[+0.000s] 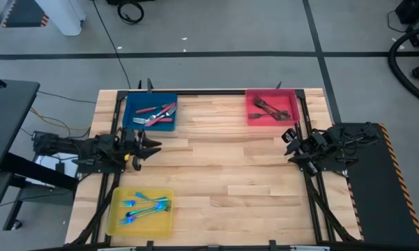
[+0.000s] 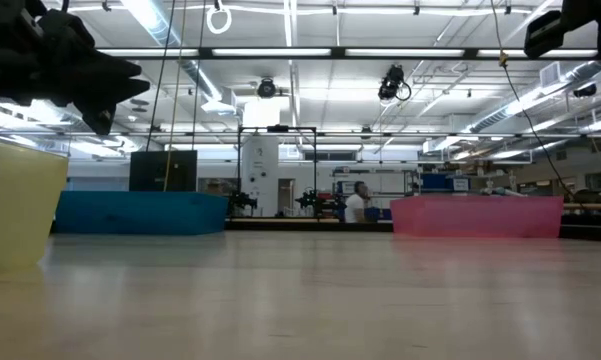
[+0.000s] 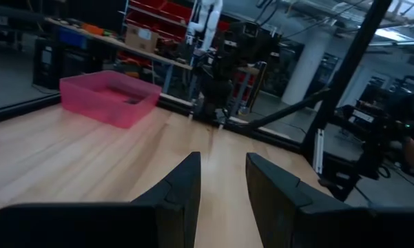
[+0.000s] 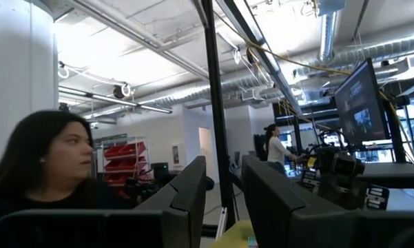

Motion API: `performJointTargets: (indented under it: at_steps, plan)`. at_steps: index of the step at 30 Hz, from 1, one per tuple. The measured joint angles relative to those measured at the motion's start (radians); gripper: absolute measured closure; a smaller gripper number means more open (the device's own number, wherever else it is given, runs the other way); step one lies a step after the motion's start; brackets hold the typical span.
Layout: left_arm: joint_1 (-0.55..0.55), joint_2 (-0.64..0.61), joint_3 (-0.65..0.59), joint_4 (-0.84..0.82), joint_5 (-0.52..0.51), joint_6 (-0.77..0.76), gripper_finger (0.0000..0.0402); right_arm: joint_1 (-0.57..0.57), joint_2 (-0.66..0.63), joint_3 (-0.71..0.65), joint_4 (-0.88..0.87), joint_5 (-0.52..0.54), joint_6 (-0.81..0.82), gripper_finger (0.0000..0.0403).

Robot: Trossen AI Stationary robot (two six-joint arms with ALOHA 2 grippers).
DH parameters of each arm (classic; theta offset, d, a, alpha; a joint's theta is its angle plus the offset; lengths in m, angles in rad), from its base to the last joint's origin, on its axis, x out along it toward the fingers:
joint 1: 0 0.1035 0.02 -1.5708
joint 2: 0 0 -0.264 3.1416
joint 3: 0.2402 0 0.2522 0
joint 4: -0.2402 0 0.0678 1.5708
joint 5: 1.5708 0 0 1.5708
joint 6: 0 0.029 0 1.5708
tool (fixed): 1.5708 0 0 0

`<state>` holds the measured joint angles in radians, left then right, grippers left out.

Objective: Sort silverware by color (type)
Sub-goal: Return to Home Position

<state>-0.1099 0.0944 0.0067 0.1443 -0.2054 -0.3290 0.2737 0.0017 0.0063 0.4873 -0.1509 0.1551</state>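
Hazard: an arm swinging wide on retraction could clip a tray rim and scatter the sorted silverware. The left gripper [image 1: 152, 148] was empty, fingers slightly apart; the right gripper [image 1: 290, 139] apparently likewise. The red-handled pieces [image 1: 158, 113] lay in the blue tray [image 1: 130, 104] beside the left gripper, cyan pieces [image 1: 145, 206] in the yellow tray [image 1: 118, 224] on its other side, and grey pieces [image 1: 268, 107] in the red tray [image 1: 251, 120] near the right gripper.

Large open robotics lab, workshop-like hall. Upper low view: long ceiling light strips [image 2: 280, 52], person [image 2: 358, 203] at workstation mid-frame beyond wooden table [image 2: 300, 300]. Top of right wrist view: exposed ducts [image 4: 372, 52]; monitor [image 4: 361, 103] at right. Upper left of left wrist view: red storage bins [image 3: 169, 10]. Top of high view: grey floor [image 1: 216, 28], taped lines [image 1: 216, 54], loose cables [image 1: 130, 10].
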Motion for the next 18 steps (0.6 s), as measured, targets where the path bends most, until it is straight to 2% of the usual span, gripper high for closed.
performJointTargets:
  at_steps: [6,12,18]
  plan:
    - [0.019,-0.021,0.000,0.000,0.000,0.001,0.0285,0.000,0.000,0.000,-0.002,0.000,0.000,0.0299]
    - [0.031,-0.095,0.000,0.003,0.000,0.001,0.0285,0.000,0.001,0.000,-0.002,0.000,0.000,0.0300]
    - [0.031,-0.090,0.000,0.016,0.000,0.001,0.0285,0.000,0.001,0.000,-0.003,0.000,0.000,0.0300]
